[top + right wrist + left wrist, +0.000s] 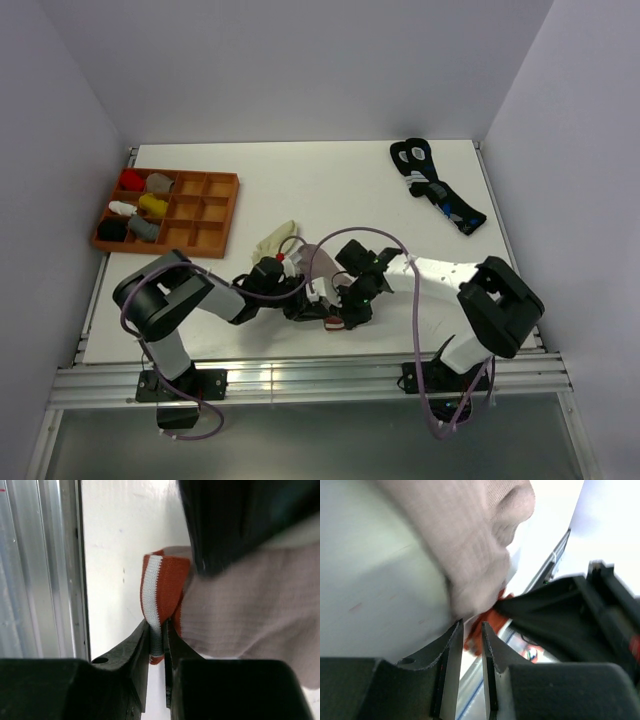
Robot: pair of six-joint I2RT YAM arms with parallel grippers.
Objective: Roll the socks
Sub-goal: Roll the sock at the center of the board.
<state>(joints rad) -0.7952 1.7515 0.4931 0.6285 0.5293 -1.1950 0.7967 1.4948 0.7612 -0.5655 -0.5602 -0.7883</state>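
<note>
The taupe sock [312, 258] lies near the table's front middle, with its red-and-white striped cuff [335, 322] toward the front edge. My right gripper [340, 312] is shut on that cuff [160, 585], and the striped band is pinched between its jaws [157, 630]. The taupe fabric [250, 615] bulges behind them and to the left. My left gripper [303, 303] is beside the sock. Its jaws [471, 627] stand a narrow gap apart with nothing between them, just below the bunched taupe fabric [470, 540]. The cream-yellow sock [275, 240] lies flat behind the left gripper.
An orange compartment tray [236, 205] with small sock bundles [140, 205] sits at the back left. Black socks with blue-and-white marks [435, 185] lie at the back right. The metal front rail [45, 570] runs close to both grippers. Walls enclose the table.
</note>
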